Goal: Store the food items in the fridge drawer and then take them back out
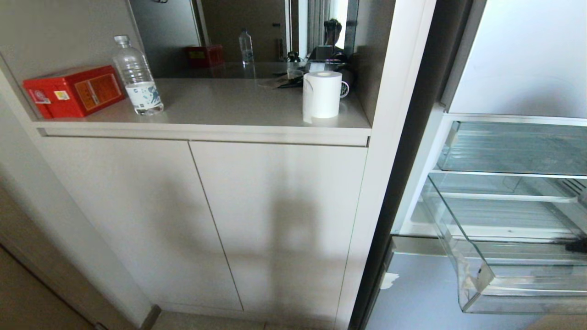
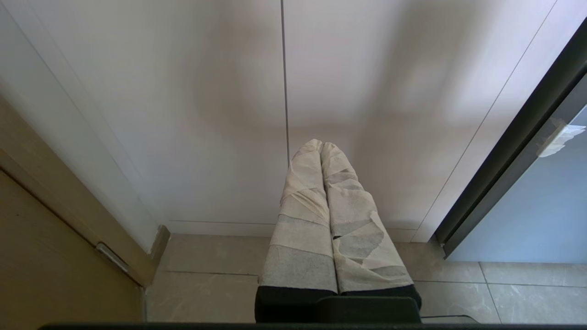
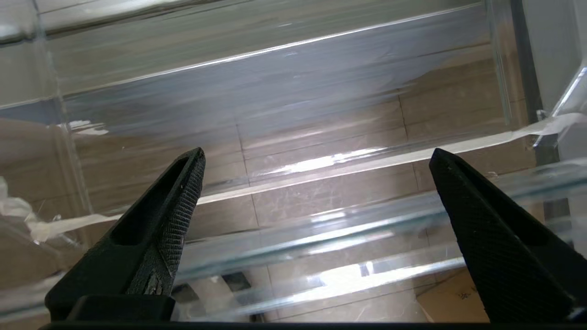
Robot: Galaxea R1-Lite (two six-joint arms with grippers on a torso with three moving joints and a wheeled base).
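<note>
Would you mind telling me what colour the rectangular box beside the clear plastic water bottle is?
Red, with orange-yellow label panels; the rectangular box shows best in the head view.

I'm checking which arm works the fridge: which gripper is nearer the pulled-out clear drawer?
Right. The right gripper hangs open directly over the fridge drawer; the left gripper is shut, down by the cabinet doors, off to the fridge's side.
</note>
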